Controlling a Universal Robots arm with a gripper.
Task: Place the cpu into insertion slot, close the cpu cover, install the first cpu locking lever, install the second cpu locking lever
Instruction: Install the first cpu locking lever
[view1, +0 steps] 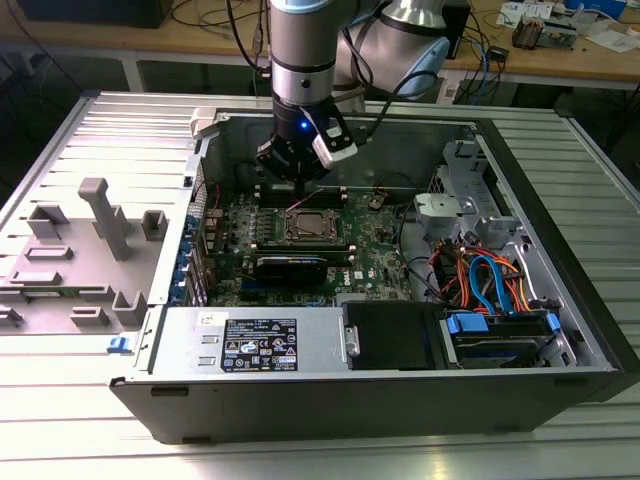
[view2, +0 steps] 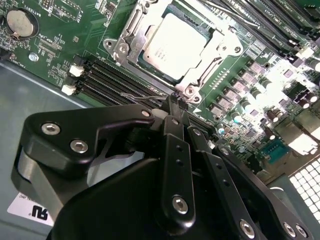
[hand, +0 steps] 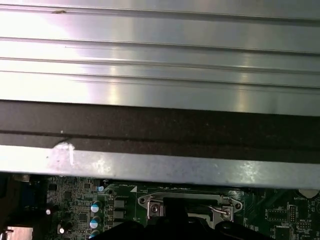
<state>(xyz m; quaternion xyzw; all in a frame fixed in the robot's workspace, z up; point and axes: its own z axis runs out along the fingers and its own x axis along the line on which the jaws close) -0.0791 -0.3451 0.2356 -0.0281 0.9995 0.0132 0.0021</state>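
Levers are the work in hand, by the look of things: the small square silver-grey cpu (view2: 176, 44) already sits in the square metal-rimmed insertion slot (view2: 131, 31) on the green motherboard (view2: 60, 45), and the thin silver cpu cover (view2: 217, 47) appears to lie down around it. In the second wrist view, the black two-fingered tool (view2: 172, 100) has its fingers pressed together, pinching nothing you can make out. Its tips sit just beside the socket corner, touching or nearly touching a thin wire locking lever (view2: 142, 98) that sticks out away from the socket edge.

To do this step well, keep the tips low against the wire, push along its sweep rather than down onto the board, and stay clear of the black memory slots (view2: 107, 80) beside it.

In the exterior view, the tool (view1: 292, 172) hangs inside the open grey computer case (view1: 330, 400), just behind the socket, which lies below and in front of it.
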